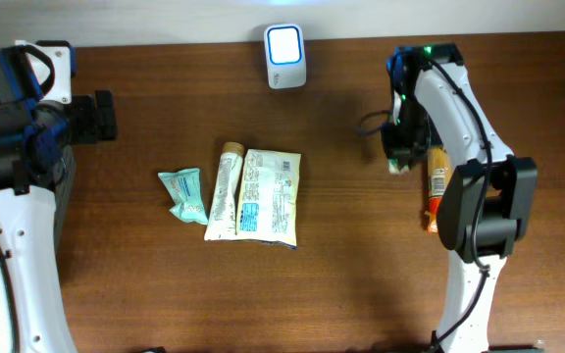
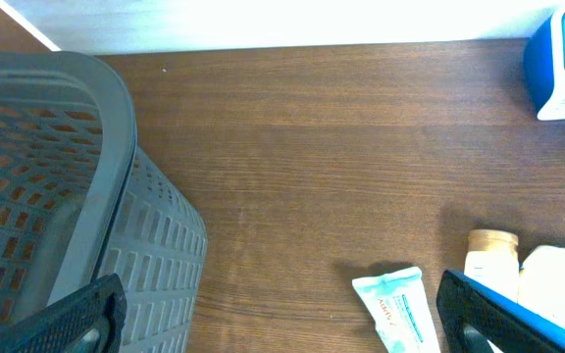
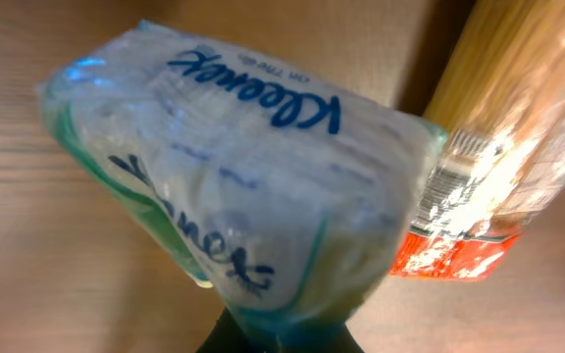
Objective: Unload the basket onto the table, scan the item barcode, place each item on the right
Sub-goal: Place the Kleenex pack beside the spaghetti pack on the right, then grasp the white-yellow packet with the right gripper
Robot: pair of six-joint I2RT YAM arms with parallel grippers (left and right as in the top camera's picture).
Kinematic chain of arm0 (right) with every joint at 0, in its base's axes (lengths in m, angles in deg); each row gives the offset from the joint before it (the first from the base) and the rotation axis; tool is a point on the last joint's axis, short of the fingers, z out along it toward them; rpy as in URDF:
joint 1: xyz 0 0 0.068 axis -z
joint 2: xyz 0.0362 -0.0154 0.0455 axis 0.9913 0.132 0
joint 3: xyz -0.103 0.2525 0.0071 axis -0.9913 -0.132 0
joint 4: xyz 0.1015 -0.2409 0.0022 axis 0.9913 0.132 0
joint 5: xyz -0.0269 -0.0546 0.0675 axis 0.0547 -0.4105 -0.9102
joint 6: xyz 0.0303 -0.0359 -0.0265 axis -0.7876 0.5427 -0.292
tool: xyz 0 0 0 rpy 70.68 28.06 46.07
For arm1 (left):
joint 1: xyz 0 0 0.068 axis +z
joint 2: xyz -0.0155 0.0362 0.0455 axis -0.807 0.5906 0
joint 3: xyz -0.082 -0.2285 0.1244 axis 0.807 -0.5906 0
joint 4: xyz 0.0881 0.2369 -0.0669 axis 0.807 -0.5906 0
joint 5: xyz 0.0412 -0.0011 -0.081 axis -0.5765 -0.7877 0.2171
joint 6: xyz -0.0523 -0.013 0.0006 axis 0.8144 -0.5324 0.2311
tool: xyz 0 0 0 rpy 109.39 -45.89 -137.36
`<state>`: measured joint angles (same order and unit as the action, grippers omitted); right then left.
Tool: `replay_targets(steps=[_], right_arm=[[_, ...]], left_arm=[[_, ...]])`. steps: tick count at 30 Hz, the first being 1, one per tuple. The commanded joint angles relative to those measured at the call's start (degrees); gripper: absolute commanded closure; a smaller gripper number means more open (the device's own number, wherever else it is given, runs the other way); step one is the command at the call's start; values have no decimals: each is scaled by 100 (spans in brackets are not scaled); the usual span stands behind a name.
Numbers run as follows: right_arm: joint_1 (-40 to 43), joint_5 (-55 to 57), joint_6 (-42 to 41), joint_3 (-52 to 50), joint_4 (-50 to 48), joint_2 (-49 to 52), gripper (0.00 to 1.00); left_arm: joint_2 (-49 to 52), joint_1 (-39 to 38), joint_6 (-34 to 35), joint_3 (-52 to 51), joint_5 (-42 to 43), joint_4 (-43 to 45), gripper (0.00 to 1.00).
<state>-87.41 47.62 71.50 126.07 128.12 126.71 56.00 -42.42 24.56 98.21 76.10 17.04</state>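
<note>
Right gripper jaws clenched on Kleenex tissue pack, beside spaghetti packet, well right of scanner. Carry step; next, likely let go of the pack near the spaghetti. Left gripper jaws released, idle.

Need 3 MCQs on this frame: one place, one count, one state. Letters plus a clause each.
1. The scanner stands: A) far edge, middle B) in a basket C) beside the spaghetti
2. Items grouped mid-table: A) one B) three C) five
3. The right gripper is: A) open, empty B) shut on the Kleenex pack C) out of view

Key: 1 A, it sits alone at the far edge. 2 B, teal packet, tube and white pouch lie together. 3 B, the pack fills the right wrist view, pinched from below.
</note>
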Motion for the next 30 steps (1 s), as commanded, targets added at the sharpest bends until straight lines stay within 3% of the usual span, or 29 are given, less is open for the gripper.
replay_targets(steps=[1,2,4,8,11,14,15,17,18,25,30], right_arm=[[271,-55,-26,-293,118,-26,72],[321,-55,-24,-289,175,-26,63],[363,-52,-24,-223,321,-26,56],[350,-337,153,402,675,-26,53],[293,-1873,804,1147,649,-37,53],[11,-2970,844,1331,210,-37,53],[-221,-3121,839,1274,-87,-35,31],[-568,-3128,732,1217,-446,-31,4],[-748,-3141,693,1187,-568,-26,1],[-1606,-3143,-118,155,-1447,-26,0],[-1880,-3204,-306,-431,-1982,-26,24]], left_arm=[[-46,4,-72,15,42,9,1],[-46,4,-72,15,42,9,1],[-46,4,-74,15,42,9,1],[-46,4,-72,15,42,9,1],[-46,4,-72,15,42,9,1],[-46,4,-72,13,42,9,1],[-46,4,-72,15,42,9,1],[-46,4,-72,15,42,7,1],[-46,4,-72,15,42,9,1],[-46,4,-74,15,42,9,1],[-46,4,-72,15,42,9,1]])
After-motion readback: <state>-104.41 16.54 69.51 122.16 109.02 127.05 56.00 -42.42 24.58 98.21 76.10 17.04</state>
